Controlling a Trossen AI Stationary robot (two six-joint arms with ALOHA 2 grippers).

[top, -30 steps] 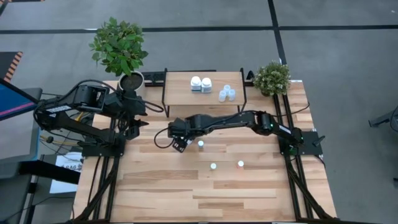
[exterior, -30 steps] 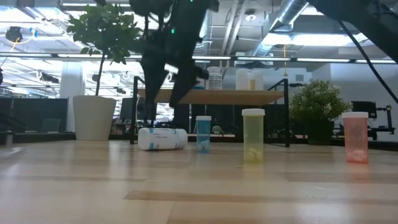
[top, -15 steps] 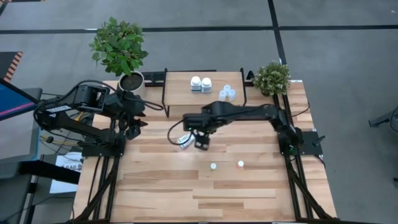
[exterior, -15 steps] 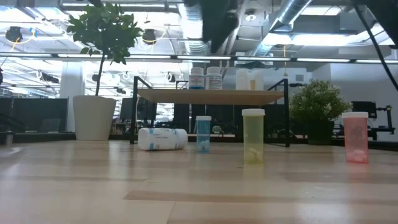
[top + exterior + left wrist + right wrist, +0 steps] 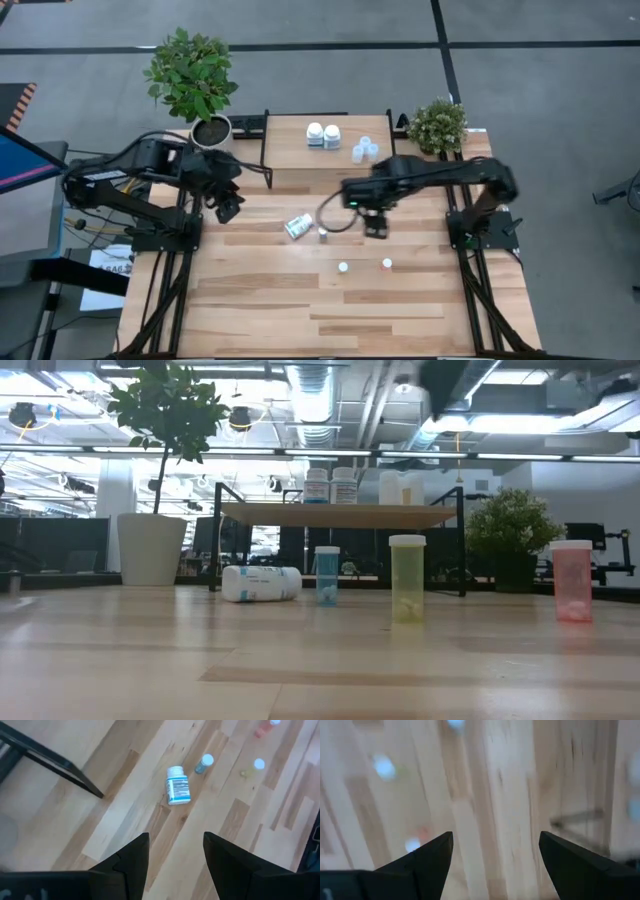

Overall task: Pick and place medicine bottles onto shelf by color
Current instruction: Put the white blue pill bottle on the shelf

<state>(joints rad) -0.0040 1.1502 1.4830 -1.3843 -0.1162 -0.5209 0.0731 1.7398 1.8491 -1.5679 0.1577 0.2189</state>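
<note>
cylindrical white bottle (image 5: 297, 227) toppled on plank tabletop (image 5: 260, 290).

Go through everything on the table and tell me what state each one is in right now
White bottle: lying on its side.
Blue bottle: upright.
Yellow bottle: upright.
Orange bottle: upright.
Shelf: holds five bottles.
Left gripper: open, empty.
Right gripper: open, empty.

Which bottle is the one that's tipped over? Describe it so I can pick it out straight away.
Start at the shelf at the table's far edge and come toward the table's middle. In front of the shelf lies the white bottle with a bluish label, beside the small blue bottle. It is the only bottle on its side; the others all stand upright.
</note>
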